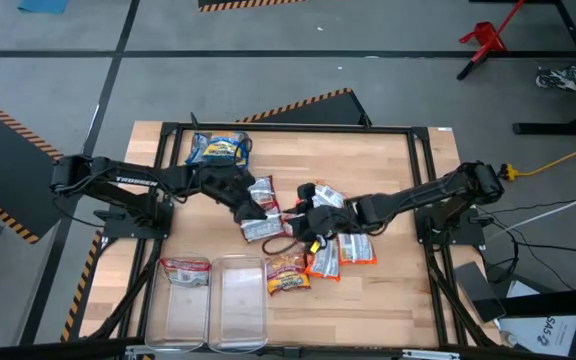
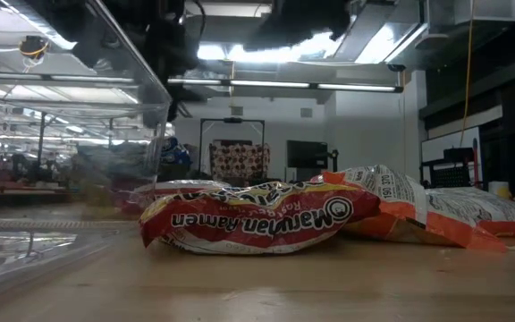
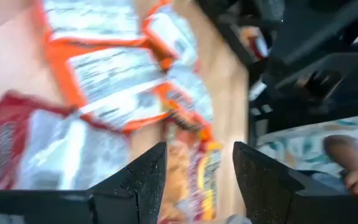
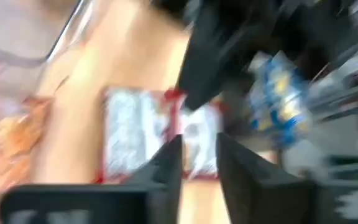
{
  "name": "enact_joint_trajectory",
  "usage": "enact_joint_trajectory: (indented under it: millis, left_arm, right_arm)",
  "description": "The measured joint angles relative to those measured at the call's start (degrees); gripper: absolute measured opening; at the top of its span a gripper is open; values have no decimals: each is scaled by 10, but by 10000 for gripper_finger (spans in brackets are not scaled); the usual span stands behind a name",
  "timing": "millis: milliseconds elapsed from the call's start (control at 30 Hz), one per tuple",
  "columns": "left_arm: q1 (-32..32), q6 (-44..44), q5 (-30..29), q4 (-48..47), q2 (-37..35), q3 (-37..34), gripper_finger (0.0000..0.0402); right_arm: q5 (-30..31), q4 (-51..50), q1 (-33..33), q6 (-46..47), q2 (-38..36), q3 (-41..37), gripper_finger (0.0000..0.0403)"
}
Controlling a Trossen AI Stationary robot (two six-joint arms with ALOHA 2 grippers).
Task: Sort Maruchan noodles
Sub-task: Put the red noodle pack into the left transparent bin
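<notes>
Several ramen packets lie on the wooden table. A blue-and-yellow pile lies at the far left, and red-and-white packets lie in the middle. Orange-and-white ones lie to the right, and a red-and-yellow one is by the bins. One red packet lies in the left clear bin. My left gripper is open over the middle packets, beside the red-and-white ones. My right gripper stands close to it, its fingers a little apart, with a red-and-white packet lying beyond them.
A second clear bin stands beside the first at the near edge and shows large at the left of the low view. A red packet and orange-and-white ones lie flat there. The two arms are near each other at mid-table.
</notes>
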Motion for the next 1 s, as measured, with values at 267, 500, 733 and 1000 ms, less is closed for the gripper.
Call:
enact_joint_trajectory:
  millis: [267,500,733,1000]
  left_arm:
    - [-17,-6,-79,-106,0,0,179]
    - [-18,3,-134,-151,0,0,179]
    - [-25,3,-151,-161,13,-1,179]
    - [-25,8,-154,-142,68,0,179]
  right_arm:
    - [-224,12,-58,70,19,-48,256]
    - [-212,177,-47,-61,97,-90,293]
    - [-198,226,-48,-88,155,-71,293]
    - [-170,228,-48,-107,189,-65,294]
